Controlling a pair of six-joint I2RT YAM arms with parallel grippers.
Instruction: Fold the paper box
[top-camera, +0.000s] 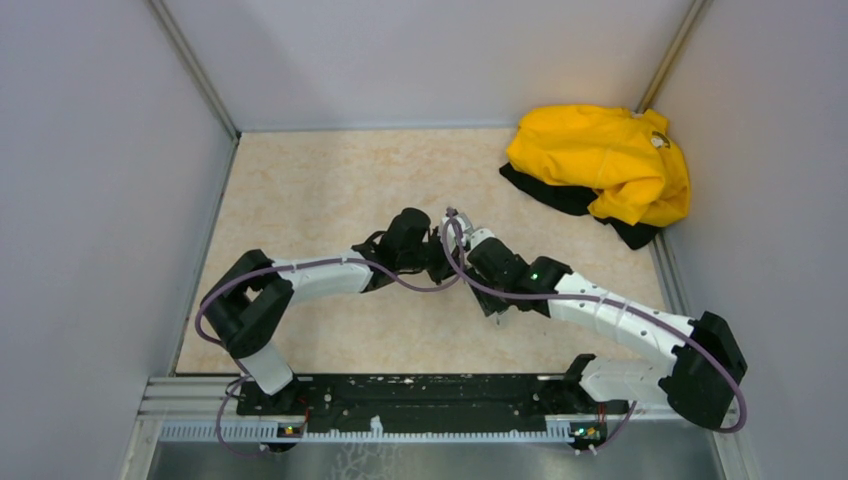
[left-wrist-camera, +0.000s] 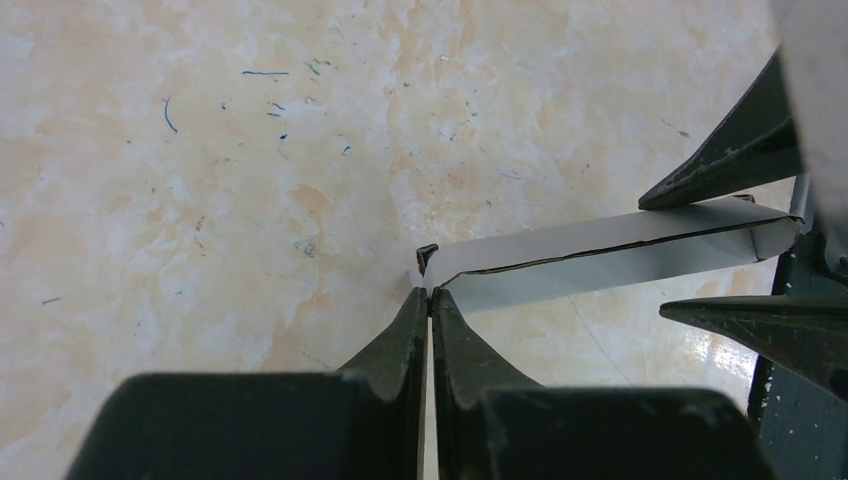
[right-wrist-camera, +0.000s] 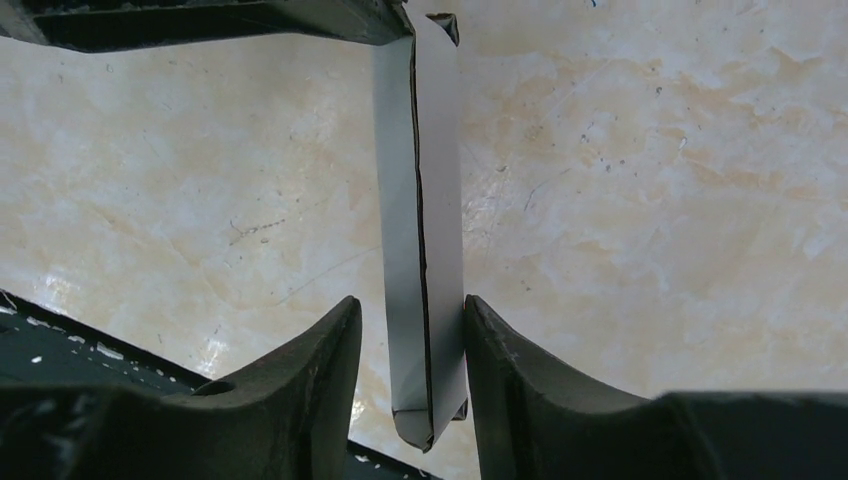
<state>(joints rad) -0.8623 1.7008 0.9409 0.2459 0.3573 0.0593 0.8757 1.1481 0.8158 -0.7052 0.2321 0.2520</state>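
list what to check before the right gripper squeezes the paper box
1. Left gripper pinching the paper box: ok, jaws shut on its end edge.
2. Box between the right gripper fingers: ok, one finger on each side.
3. Both right fingers touching the box: not ok, a gap shows at one finger.
4. Box clear of the table: ok, it is held up off it.
5. Long seam lying flat: cannot tell, a dark line runs along it.
6. Yellow garment out of the arms' way: ok, it lies in the far right corner.
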